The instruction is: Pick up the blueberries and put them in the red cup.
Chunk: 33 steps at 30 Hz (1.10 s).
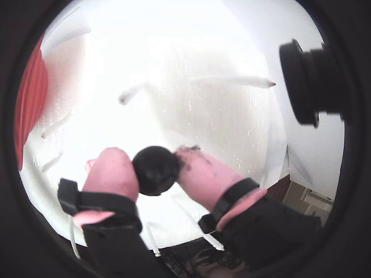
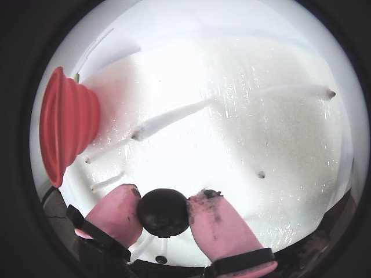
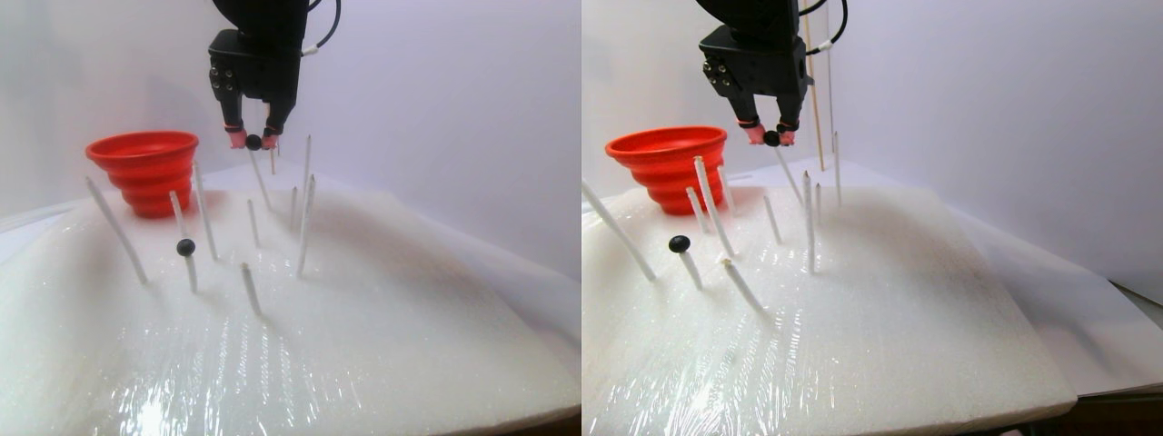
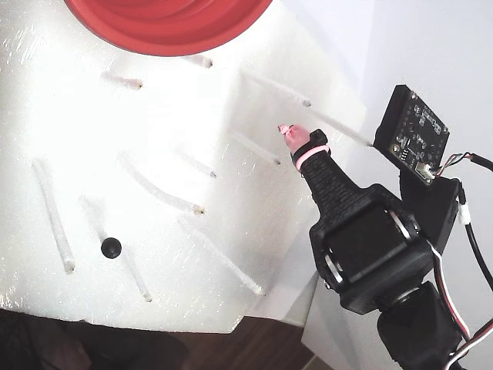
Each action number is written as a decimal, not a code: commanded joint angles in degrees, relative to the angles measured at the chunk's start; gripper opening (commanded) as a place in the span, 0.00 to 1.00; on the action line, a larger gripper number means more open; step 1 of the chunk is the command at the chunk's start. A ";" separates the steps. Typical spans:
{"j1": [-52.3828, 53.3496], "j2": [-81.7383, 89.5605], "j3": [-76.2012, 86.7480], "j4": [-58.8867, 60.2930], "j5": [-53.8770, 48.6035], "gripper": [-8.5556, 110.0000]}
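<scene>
Between my two pink fingertips (image 2: 119,211) sits one of the blueberries (image 2: 164,212), a dark matte ball pinched from both sides, so my claw (image 1: 155,168) is closed on it and carries it clear of the white foam pad (image 3: 382,318) that covers the worktop. In the stereo pair view I hang high above the far part of the pad, among the tips of the thin white sticks (image 3: 304,213) that stand out of the foam, and the red cup (image 3: 144,168) stands at the far left, just to the left of me and lower down. In both wrist views its red ridged wall shows at the left edge, not yet under the berry. I judge this berry is lifted and on its way, with the sideways carry over the rim and the drop left to do. A second blueberry (image 3: 185,246) rests on top of a stick nearer the front left of the pad, well apart from the cup, and waits its turn. I see no other berries on the sticks, and none of my views looks down into the cup, so I cannot tell whether any lie inside already.
</scene>
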<state>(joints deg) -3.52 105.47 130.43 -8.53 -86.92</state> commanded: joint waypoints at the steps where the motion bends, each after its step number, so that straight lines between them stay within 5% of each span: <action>1: -1.93 7.29 -0.44 0.62 0.88 0.18; 33: -15.64 1.58 -7.73 -0.62 2.55 0.18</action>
<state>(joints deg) -17.14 107.14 127.18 -7.12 -84.90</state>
